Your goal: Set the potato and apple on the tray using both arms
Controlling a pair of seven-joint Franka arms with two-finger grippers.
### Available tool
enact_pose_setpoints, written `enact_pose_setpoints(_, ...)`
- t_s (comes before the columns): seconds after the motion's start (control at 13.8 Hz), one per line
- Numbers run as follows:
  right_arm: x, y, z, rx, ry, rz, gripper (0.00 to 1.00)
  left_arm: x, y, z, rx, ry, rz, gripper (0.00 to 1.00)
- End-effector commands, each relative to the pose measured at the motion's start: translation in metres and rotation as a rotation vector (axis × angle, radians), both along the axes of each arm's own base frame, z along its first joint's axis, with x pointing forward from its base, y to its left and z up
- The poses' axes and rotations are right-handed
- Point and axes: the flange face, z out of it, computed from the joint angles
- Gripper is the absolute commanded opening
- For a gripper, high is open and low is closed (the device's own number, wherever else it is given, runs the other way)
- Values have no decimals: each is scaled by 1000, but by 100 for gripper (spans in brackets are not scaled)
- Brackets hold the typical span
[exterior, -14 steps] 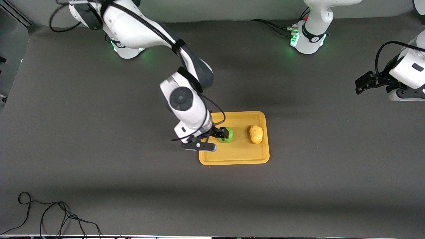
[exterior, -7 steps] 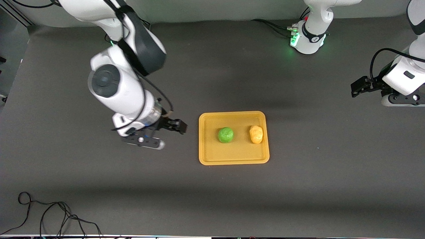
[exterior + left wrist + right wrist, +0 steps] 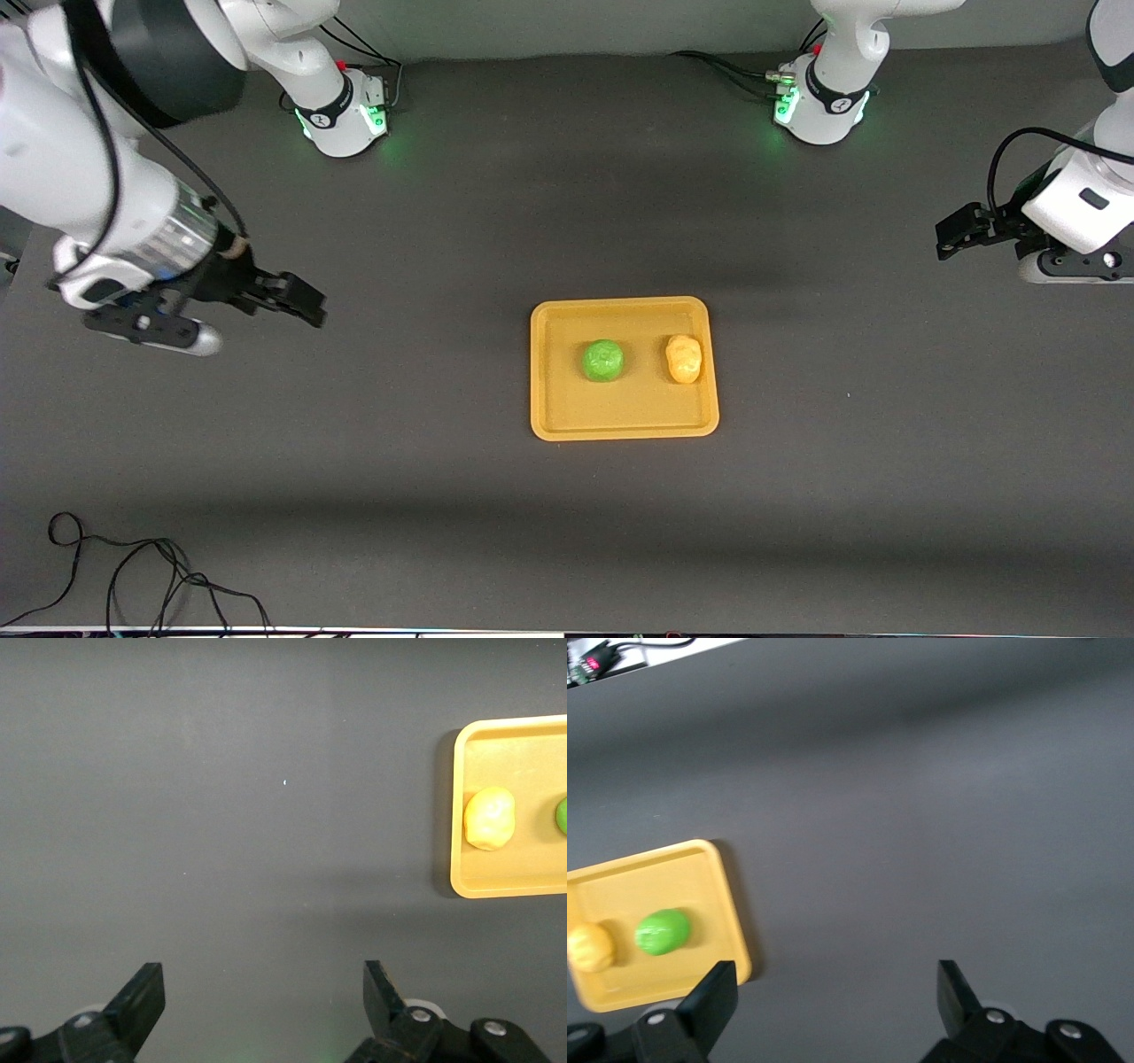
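Right claw [image 3: 297, 306] hung over bare table toward the right arm's end, well apart from the tray [image 3: 549, 416], fingers spread wide with nothing between them; its wrist view showed both black fingers [image 3: 713, 997] splayed over plain mat. Left claw [image 3: 961, 230] sat over the table edge at the left arm's end, also spread and empty, fingers [image 3: 142, 997] well apart in its wrist view; that arm looked parked. Both items were already on the tray: apple [image 3: 602, 361] on the half toward the right arm, potato [image 3: 684, 358] on the half toward the left arm, side by side, not touching, roughly level with each other. From the right claw the tray lay toward table centre and somewhat nearer the front camera; from the left claw likewise toward centre and nearer that camera. Neither arm was clearly closer. My read: placing is done, only retreat or homing remains, so no approach line matters much. Potato's long axis ran along the line from the robots' side to the front camera, lumpy, matte yellow-orange, close in colour to the tray. Apple was round, bright green, dimple on top, could roll if bumped. Tray was flat rigid plastic, rounded corners, low rim, enough to stop a slow roll. Table [image 3: 797, 532] was dark grey, matte, cloth-like. Loose black cable [image 3: 133, 576] lay at the edge nearest the front camera, well clear.
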Motion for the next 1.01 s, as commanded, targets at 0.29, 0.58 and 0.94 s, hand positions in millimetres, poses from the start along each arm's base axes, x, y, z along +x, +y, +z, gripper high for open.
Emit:
enact_pose_setpoints(0.29, -40, -124, -1, -65, 31, 150, 100, -6, -3, 6, -12, -8, -17, 100)
enact_pose_setpoints(0.58, -53, -145, 3, -72, 30, 220, 100, -6, -1, 8, -14, -17, -14, 100)
enact_pose_setpoints(0.94, -56, -144, 2, -61, 52, 222, 100, -7, -5, 7, -13, -10, -13, 100)
